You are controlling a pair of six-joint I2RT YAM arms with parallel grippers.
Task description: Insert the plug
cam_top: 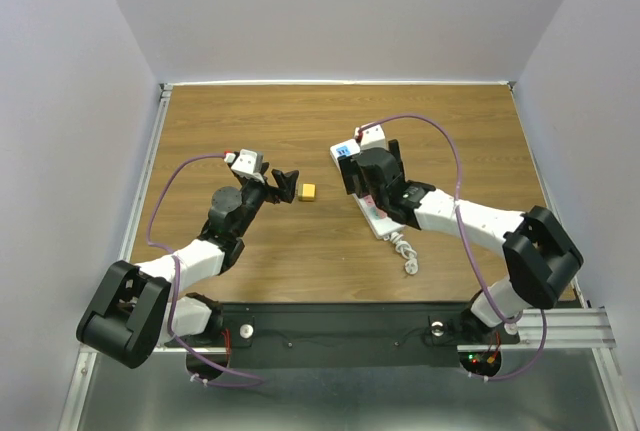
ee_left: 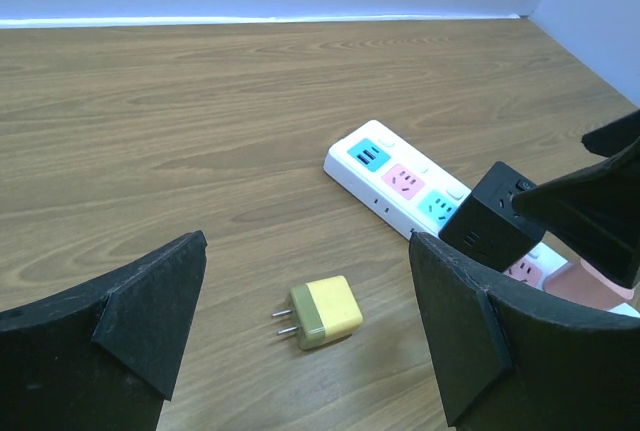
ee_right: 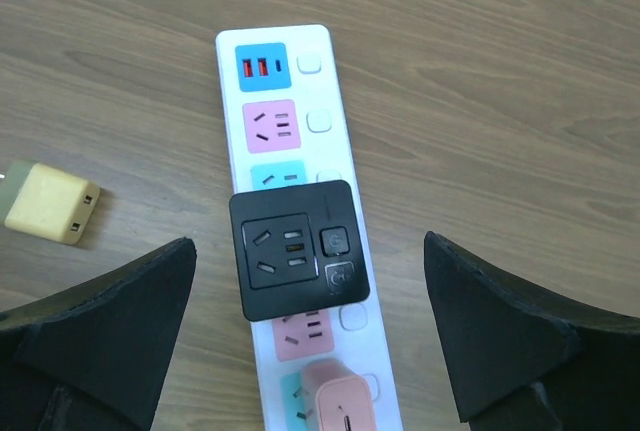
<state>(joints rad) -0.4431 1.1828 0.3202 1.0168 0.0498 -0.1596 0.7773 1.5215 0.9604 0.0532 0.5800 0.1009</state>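
1 plug [ee_left: 320, 313] — small yellow block, 2 prongs, flat on the desk [ee_left: 150, 101] just ahead of the left hand [cam_top: 283, 184], near the power strip [ee_left: 385, 166] | left hand wide, empty | right hand [ee_right: 309, 243] wide over strip | likely light, rigid, slick — pinch flat sides, prongs clear

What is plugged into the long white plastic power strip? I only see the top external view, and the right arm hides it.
Observer: A black square adapter sits midway along the white power strip, its own socket facing up.
Operator: Which way do the prongs point on the small yellow cube charger?
Observer: It lies on its side, prongs pointing away from the strip.
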